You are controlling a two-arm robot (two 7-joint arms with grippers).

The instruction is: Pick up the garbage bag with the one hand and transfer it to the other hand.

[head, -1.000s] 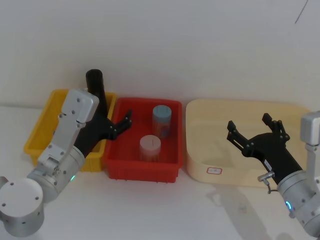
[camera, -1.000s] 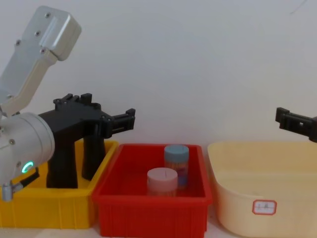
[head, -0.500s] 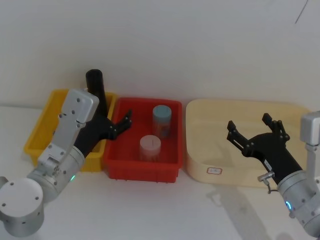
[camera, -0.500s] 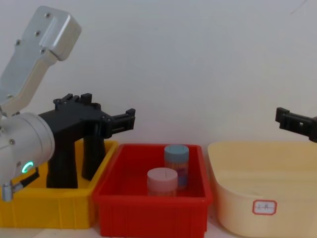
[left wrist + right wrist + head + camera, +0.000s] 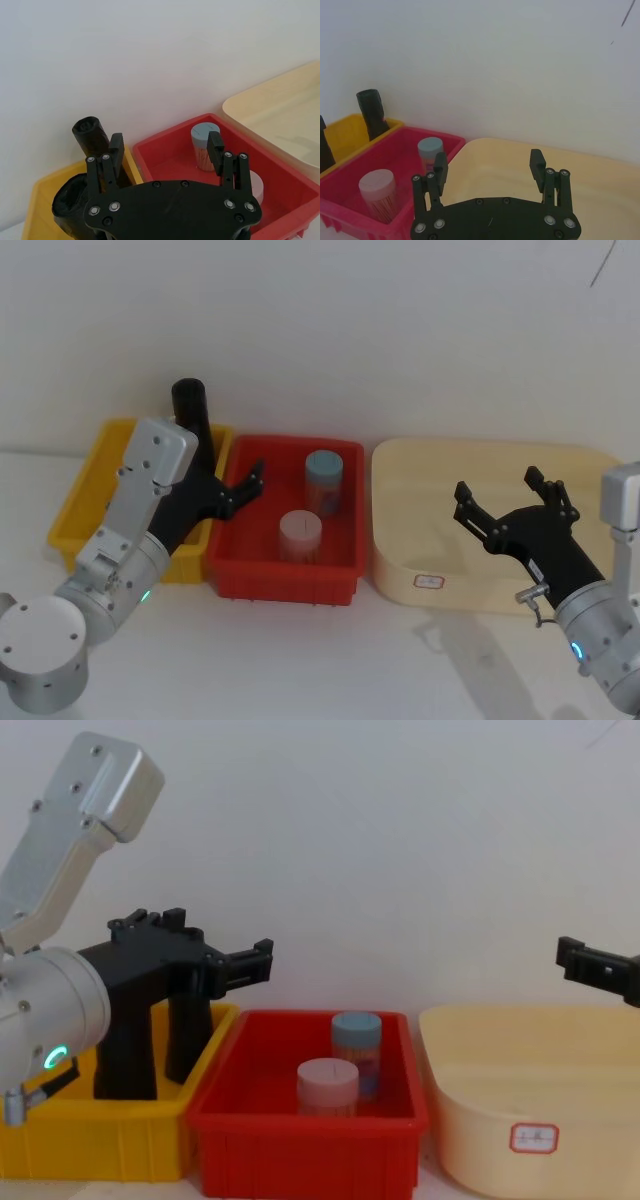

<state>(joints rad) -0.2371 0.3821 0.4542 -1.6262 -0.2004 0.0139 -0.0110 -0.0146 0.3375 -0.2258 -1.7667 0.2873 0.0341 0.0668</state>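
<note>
Reaching for the roll is, by my judgement, the step in hand. The left gripper, on the arm with the green ring, hovers over the border between the yellow bin and the red bin, with its fingers spread wide and nothing held. The garbage bag, a black roll, stands upright in the far corner of the yellow bin on the side of the red bin, just beside one finger but not between the two. A second black roll stands in the same bin, nearer to the robot. To do this well, the gripper should shift toward the yellow bin until the bag is centred between both fingers. It should then take the bag at its middle and keep away from the second roll and the bin's wall. The closing should be firm, because such a roll probably gives a little. The right gripper, on the arm with the blue ring, hangs wide open and empty over the cream tub, well apart. Leaving the upper half of the bag free would give it a place to take hold.
</note>
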